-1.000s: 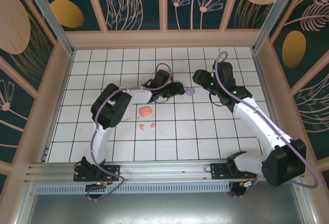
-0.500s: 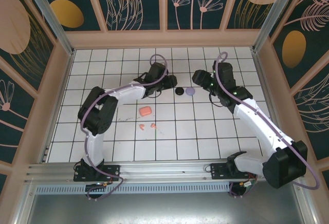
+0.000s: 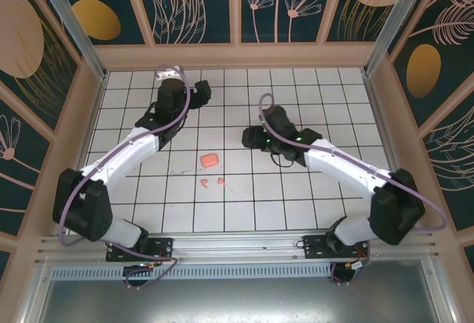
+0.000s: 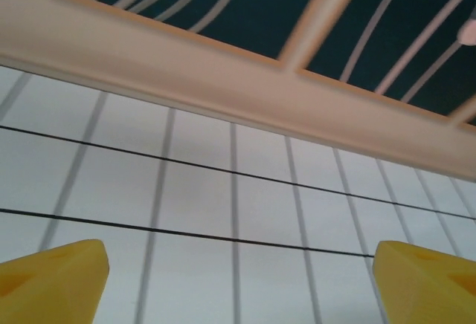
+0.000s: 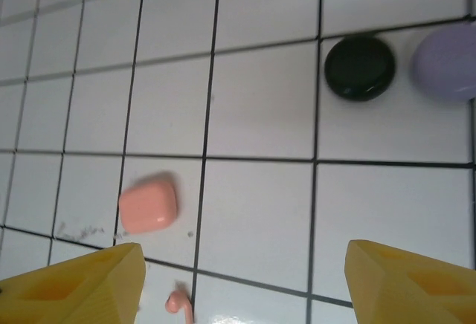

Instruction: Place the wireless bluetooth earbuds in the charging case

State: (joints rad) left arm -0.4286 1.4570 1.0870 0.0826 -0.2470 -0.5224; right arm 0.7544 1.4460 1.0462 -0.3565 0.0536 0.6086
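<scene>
From above, the left hand (image 3: 198, 90) has swung off to the far-left tiles and the right hand (image 3: 253, 136) has come to the middle; we judge the right now takes over. The salmon earbuds (image 3: 221, 181) lie loose on the worktop (image 3: 296, 190) near the salmon case (image 3: 209, 160).

At the left wrist, the left hand (image 4: 238, 279) gapes wide, empty.

At the right wrist, the right hand (image 5: 245, 279) is released and empty, facing the salmon case (image 5: 148, 205), black case (image 5: 360, 67) and lavender case (image 5: 446, 62).

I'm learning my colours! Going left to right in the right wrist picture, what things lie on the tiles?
salmon-pink case → black round case → lavender round case
</scene>
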